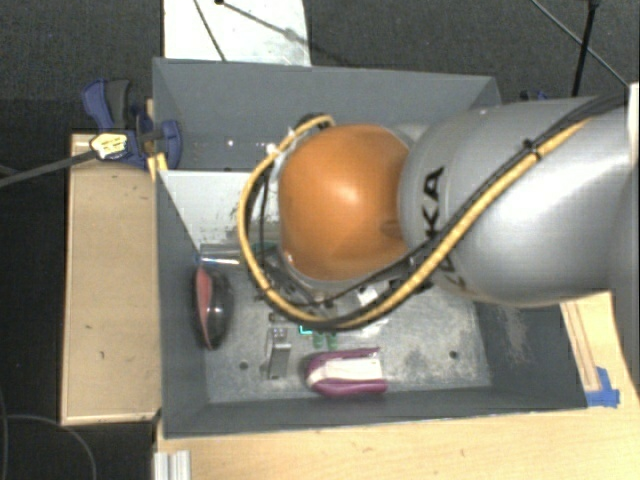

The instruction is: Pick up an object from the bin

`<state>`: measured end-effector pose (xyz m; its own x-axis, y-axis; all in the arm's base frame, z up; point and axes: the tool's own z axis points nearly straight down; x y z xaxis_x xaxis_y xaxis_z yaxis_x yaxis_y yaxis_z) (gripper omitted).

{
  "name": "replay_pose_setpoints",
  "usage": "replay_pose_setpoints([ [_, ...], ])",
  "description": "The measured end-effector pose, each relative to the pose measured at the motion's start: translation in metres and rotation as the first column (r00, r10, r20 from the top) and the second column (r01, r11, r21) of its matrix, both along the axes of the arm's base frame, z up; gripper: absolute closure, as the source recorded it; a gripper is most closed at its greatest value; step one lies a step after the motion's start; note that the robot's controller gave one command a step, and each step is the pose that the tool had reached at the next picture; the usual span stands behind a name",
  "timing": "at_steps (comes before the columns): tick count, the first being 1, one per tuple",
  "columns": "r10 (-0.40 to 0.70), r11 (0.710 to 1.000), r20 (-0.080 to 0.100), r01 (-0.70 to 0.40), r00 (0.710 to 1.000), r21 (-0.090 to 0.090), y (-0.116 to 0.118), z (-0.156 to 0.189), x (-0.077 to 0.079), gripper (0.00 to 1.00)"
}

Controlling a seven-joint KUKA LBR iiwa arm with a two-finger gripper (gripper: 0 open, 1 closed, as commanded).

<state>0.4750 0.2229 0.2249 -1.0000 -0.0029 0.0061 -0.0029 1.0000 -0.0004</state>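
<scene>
The purple-and-white oblong object (346, 373) is located by the bin's (450, 404) near wall, just nearward of the hand (296, 326), long axis left-to-right; whether the hand is apart or together cannot be determined.

The orange cover (340, 203) and grey arm (520, 208) hide the middle and right floor of the bin (180, 308).
</scene>
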Motion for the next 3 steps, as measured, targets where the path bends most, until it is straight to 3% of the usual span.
replay_pose_setpoints([
  [1,-0.119,0.993,0.006,0.119,0.993,0.0,-0.048,-0.134,0.09,0.0],
  [2,0.053,0.999,0.005,-0.053,0.999,-0.003,-0.145,-0.155,0.107,0.0],
  [3,0.185,0.983,0.002,-0.185,0.983,0.0,-0.137,-0.154,0.095,0.0],
])
